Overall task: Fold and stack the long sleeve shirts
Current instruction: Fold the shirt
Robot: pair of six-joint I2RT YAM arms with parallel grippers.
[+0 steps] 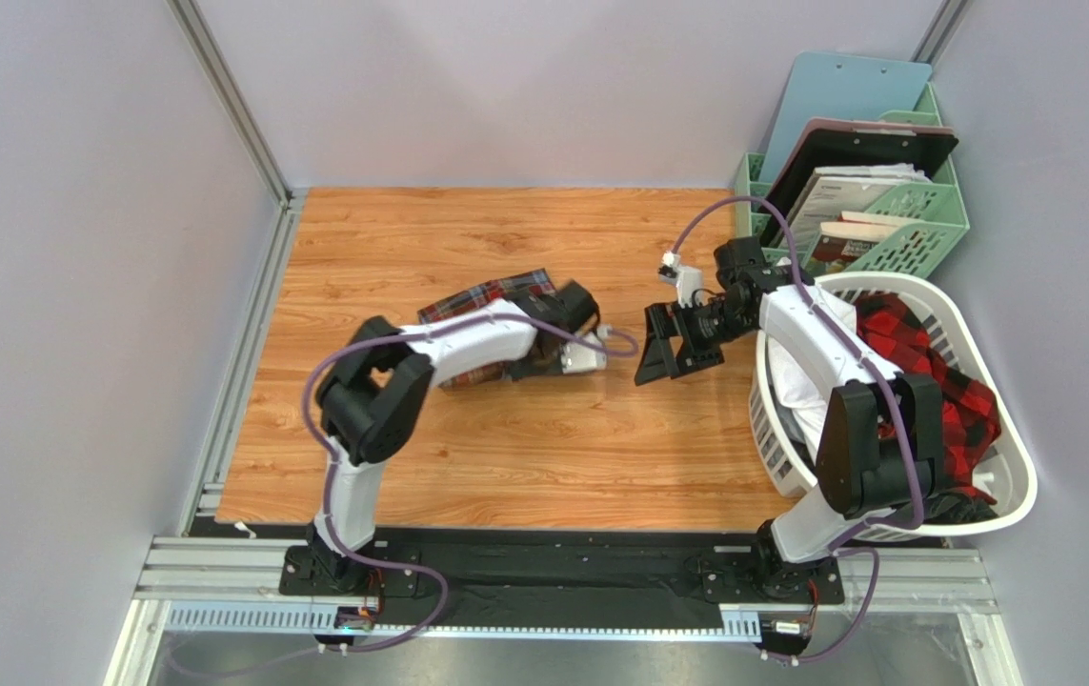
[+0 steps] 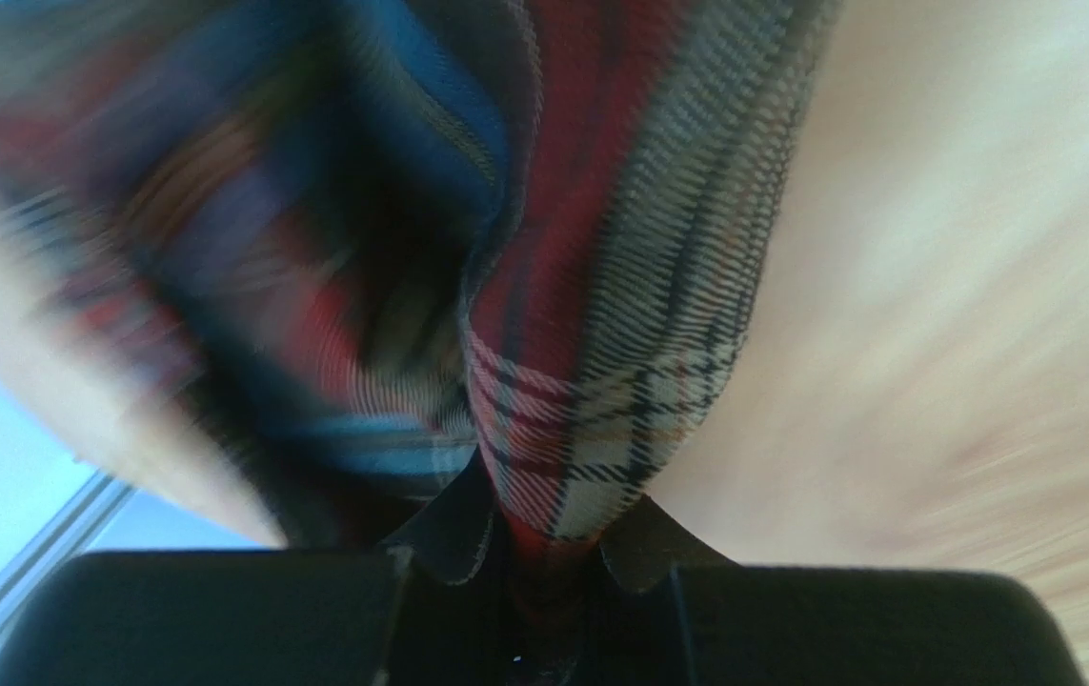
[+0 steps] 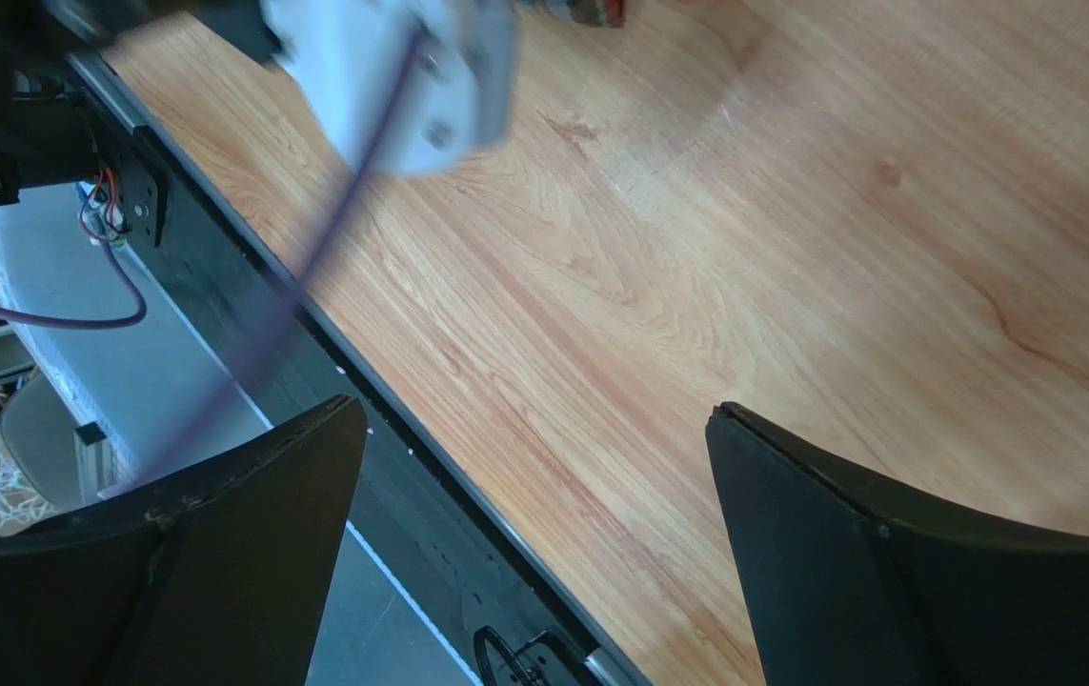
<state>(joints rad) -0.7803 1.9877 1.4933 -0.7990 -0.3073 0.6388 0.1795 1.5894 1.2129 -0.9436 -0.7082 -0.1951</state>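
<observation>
A dark tartan long sleeve shirt (image 1: 486, 297) lies bunched on the wooden table, partly under my left forearm. In the left wrist view, my left gripper (image 2: 550, 536) is shut on a fold of this tartan shirt (image 2: 607, 286), which hangs blurred in front of the camera. In the top view the left arm hides its own fingers. My right gripper (image 1: 667, 360) hovers open over the middle of the table, just right of the shirt. The right wrist view shows the right gripper (image 3: 536, 415) with nothing between its fingers. A red-and-black check shirt (image 1: 922, 358) lies in the white laundry basket (image 1: 1001, 429).
The white laundry basket stands at the table's right edge, beside my right arm. A green crate (image 1: 922, 229) with clipboards and books sits at the back right. Grey walls close in the table on the left, back and right. The left arm's white link (image 3: 393, 72) shows in the right wrist view.
</observation>
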